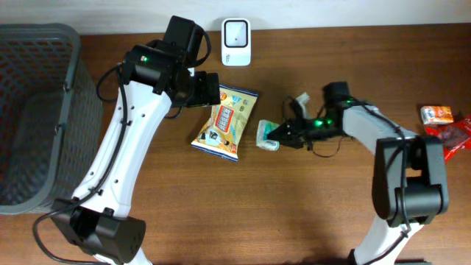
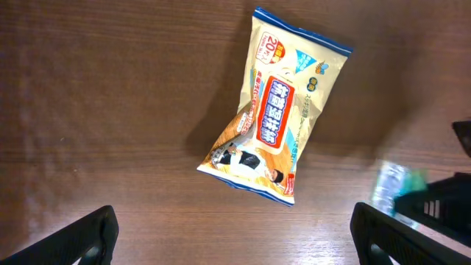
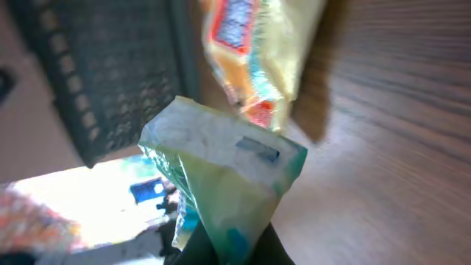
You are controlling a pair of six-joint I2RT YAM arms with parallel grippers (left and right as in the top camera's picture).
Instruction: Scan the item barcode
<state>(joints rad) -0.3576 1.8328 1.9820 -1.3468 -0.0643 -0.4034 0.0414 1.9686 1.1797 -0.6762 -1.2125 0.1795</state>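
Dark brown wooden table (image 1: 309, 221) is filling the overhead view. A grey mesh basket (image 1: 37, 110) is sitting well to the left of a yellow snack bag (image 1: 227, 121), which is lying flat near the middle of the table. The basket is probably waiting to take goods once they are scanned.

The white left arm is reaching in from the bag's left. The left gripper (image 2: 232, 221) is hanging above the bag's upper left edge with its fingers spread wide and nothing between them. This looks like a ready pose for picking up the bag.

The right arm is coming in from the bag's right side. The right gripper (image 1: 283, 134) is pinching a small packet (image 3: 221, 177) with its fingers closed tight on the lower end. This is likely so a printed face can be turned toward a reader.

A white scanner (image 1: 235, 43) is standing just beyond the bag's top edge, apart from both grippers. Red wrappers (image 1: 441, 125) are lying far to the bag's right.

The small packet is being held above the table just beside the bag's right edge. It is looking crumpled and soft. It is showing a pale white face with green and teal edges and one small dark mark. Blur is hiding any barcode.
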